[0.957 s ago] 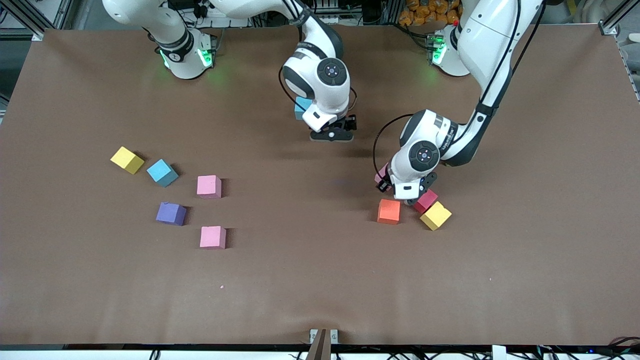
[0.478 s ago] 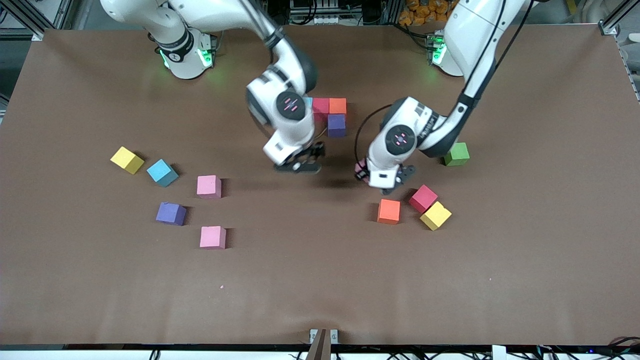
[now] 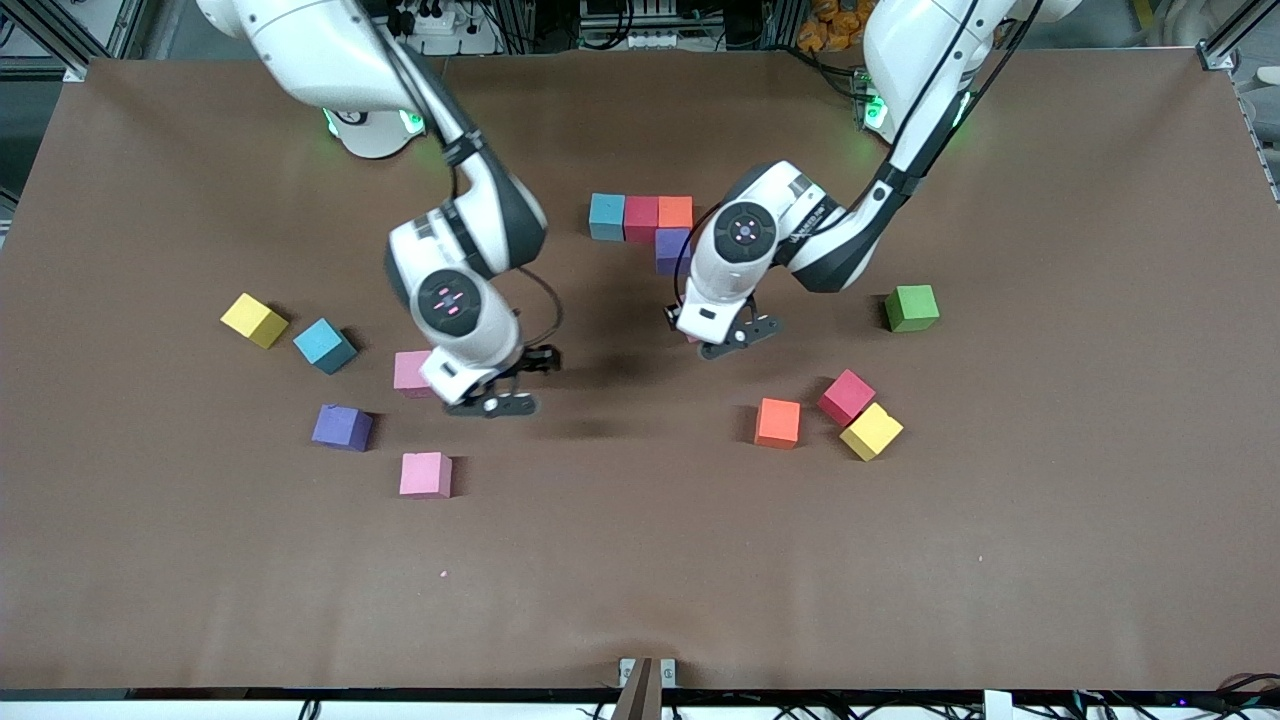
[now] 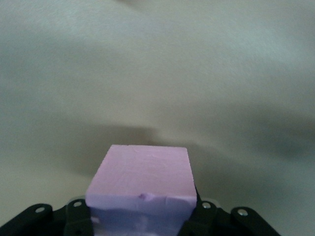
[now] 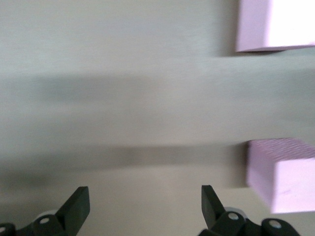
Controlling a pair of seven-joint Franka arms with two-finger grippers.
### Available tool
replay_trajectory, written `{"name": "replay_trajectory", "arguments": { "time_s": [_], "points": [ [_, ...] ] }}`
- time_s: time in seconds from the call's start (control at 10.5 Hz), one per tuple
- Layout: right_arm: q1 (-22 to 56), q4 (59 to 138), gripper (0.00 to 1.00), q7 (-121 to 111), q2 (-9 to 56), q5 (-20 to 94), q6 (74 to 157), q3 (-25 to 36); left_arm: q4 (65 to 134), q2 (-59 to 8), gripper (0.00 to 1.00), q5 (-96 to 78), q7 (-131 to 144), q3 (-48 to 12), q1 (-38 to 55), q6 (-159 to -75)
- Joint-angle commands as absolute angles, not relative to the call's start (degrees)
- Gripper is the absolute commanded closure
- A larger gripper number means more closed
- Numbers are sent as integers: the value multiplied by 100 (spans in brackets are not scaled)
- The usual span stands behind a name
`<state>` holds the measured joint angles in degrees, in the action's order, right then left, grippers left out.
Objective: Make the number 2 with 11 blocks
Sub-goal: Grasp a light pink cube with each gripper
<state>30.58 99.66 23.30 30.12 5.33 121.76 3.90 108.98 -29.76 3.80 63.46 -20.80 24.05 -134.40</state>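
My left gripper (image 3: pixel 722 337) was up in the air over bare table, just short of the started figure, clamped on a small matte pink foam cube (image 4: pixel 140 184); the left wrist view showed that cube snug between my fingers with open brown tabletop (image 3: pixel 640 560) under it. The figure so far was a short row of a blue foam cube (image 3: pixel 606 216), a red foam cube (image 3: pixel 641 217) and an orange foam cube (image 3: pixel 676 212), with a purple foam cube (image 3: pixel 672 250) tucked under the orange end. So I judged I was mid-carry, bringing the fifth piece in. Next call: set the pink one down square against the purple cube, edges flush, without nudging the row. My right gripper (image 3: pixel 492 388), fingers spread wide and holding nothing, was up in the air by another pink cube (image 3: pixel 410 371), with one more pink cube (image 3: pixel 426 474) nearer the camera. A second purple cube (image 3: pixel 341 427), orange cube (image 3: pixel 777 422) and red cube (image 3: pixel 847 396) lay loose, waiting their turn.
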Motion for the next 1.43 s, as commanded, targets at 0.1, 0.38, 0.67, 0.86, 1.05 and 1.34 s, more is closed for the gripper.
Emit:
{"name": "replay_trajectory", "arguments": {
  "time_s": [0.1, 0.38, 0.67, 0.86, 1.05, 1.34],
  "points": [
    [2454, 10581, 0, 1690, 2567, 317, 12217, 325, 10907, -3049, 74, 685, 6065, -2101, 2662, -13474],
    [1917, 10862, 0, 750, 2417, 316, 12295, 325, 10916, -3278, 74, 887, 6038, -2101, 2882, -13561],
    [1881, 11546, 0, 599, 2224, 308, 13031, 325, 10986, -3392, 73, 1115, 6012, -2118, 3006, -13797],
    [1820, 11794, 0, 536, 2232, 308, 13341, 325, 10986, -3445, 73, 1125, 6003, -2206, 3006, -13816],
    [1819, 11987, 0, 510, 2250, 308, 13569, 325, 11065, -3445, 73, 1125, 6003, -2241, 3006, -13869],
    [1811, 12321, 0, 422, 2294, 308, 14149, 325, 11258, -3402, 73, 1134, 5959, -2276, 2997, -14167]
  ]
}}
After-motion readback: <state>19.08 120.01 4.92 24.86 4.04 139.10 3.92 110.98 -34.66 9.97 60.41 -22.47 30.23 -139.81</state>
